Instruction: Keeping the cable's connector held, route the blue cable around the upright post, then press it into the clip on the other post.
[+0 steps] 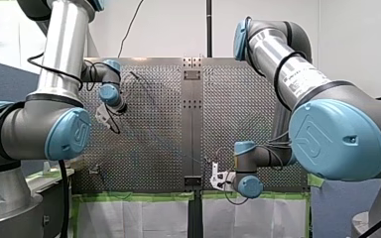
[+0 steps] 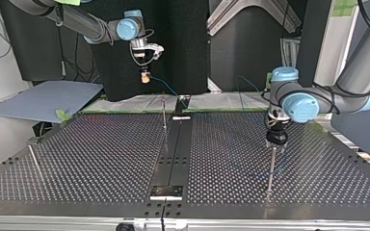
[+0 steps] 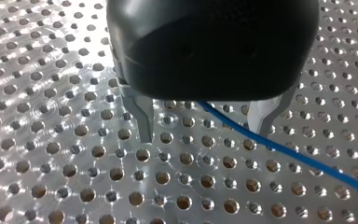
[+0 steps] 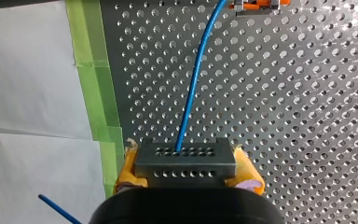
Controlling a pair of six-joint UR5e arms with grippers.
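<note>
My right gripper [image 4: 185,157] has yellow pads shut on a grey connector block [image 4: 185,163]. The blue cable [image 4: 193,88] runs out of the block, ahead over the perforated plate toward an orange clip piece [image 4: 256,4]. In the top view this gripper [image 2: 145,78] hangs high at the back left, with the cable [image 2: 166,87] trailing down from it. My left gripper [image 3: 203,123] is black with metal fingers and stands open just above the plate. The cable [image 3: 279,147] passes slantwise between its fingers, untouched. In the top view it [image 2: 275,144] sits right over a thin upright post [image 2: 270,168].
A second thin post [image 2: 164,118] stands at the plate's middle near the far edge, and a tilted one [image 2: 34,161] at the top view's left. Green tape [image 4: 98,93] and white paper [image 4: 28,70] border the perforated plate [image 2: 101,159]. A blue sheet [image 2: 48,98] lies beyond the top view's back-left corner.
</note>
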